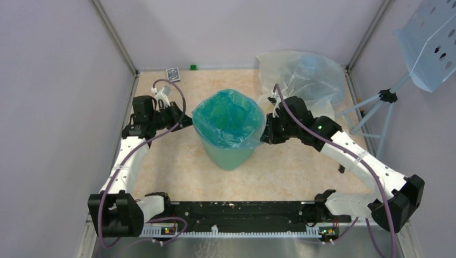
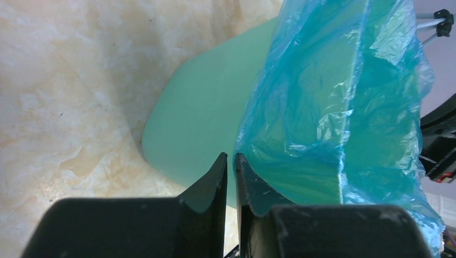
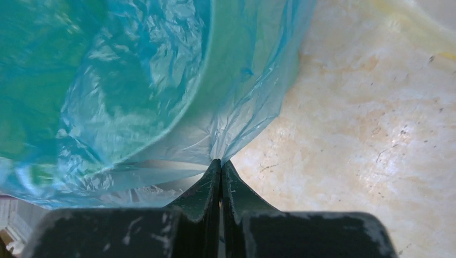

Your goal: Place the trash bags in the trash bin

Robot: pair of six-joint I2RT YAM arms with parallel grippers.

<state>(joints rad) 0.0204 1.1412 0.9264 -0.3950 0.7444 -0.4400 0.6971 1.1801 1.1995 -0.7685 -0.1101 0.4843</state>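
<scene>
Beige marbled tabletop (image 1: 177, 172) is occupied centrally by the trash bin (image 1: 230, 156), lined with a blue bag (image 1: 228, 115) folded over its rim. The hem is pinched by the fully closed right gripper (image 3: 221, 162); the left gripper (image 2: 230, 157) is held beside it, jaws a slit apart, nothing visibly caught. The film could be torn, or the bin tipped, by uneven pulling. Pale bags (image 1: 301, 75) heaped behind cannot be counted.

no legible text or labels anywhere
</scene>
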